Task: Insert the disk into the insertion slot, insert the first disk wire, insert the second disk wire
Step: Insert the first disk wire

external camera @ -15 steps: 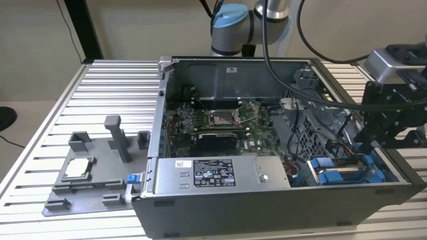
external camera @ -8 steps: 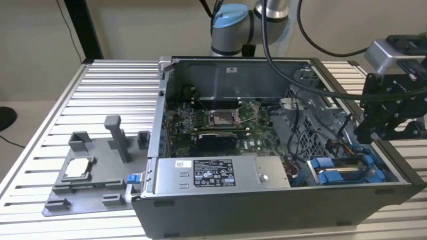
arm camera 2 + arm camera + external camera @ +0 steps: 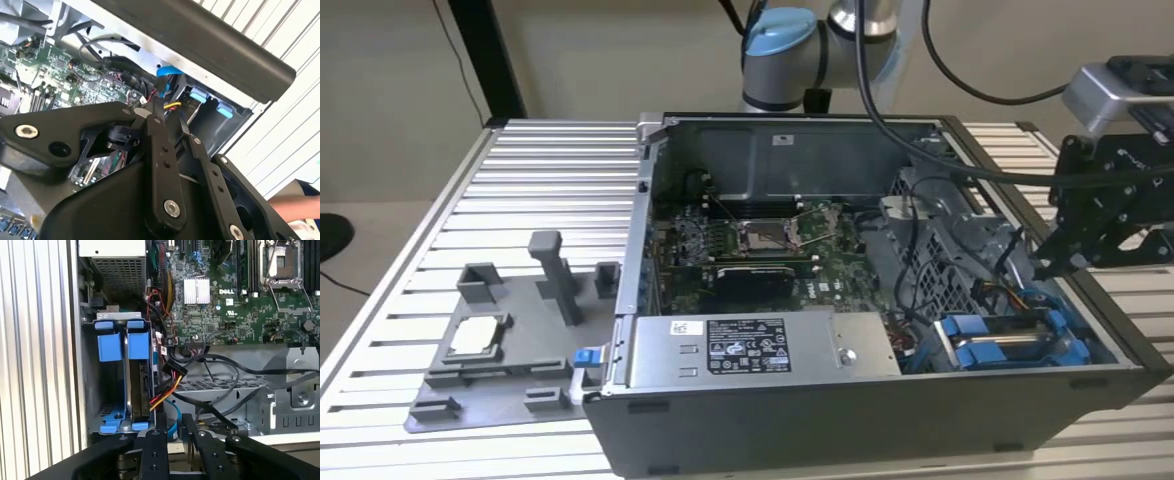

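Blue rails mark the insertion slot [image 3: 1003, 338], lower right of the exterior view, in the near corner of the open computer case [image 3: 854, 420]. Above it and toward the exterior view's right hangs the gripper [image 3: 1051, 268], over the case wall, fingers angled down at the bay. No contact that I can see.

First wrist view: the insertion slot [image 3: 89, 390] holds two blue carriers side by side. The disk [image 3: 140, 385] sits edge-on in the carrier nearer the motherboard [image 3: 235, 305]. The other carrier looks hollow. A black connector [image 3: 172, 371] with yellow, red and orange wires hangs loose beside the bay, clear of the disk. A blue cable [image 3: 176, 422] loops just beside the bay, close to the gripper [image 3: 173, 417].

Jaws, both wrist views: nearly together, narrow gap between the tips, nothing gripped. In the second wrist view the gripper [image 3: 167, 115] points at the wire bundle beside the bay.

Rest of the exterior view:
- The power supply [image 3: 761, 345] sits lower centre, along the case's near edge.
- The processor socket [image 3: 763, 235] is mid-frame.
- A grey fixture [image 3: 507, 350] sits lower left on the slatted aluminium table [image 3: 547, 170].
- A small silver chip [image 3: 474, 335] lies on the fixture, well apart from the gripper.
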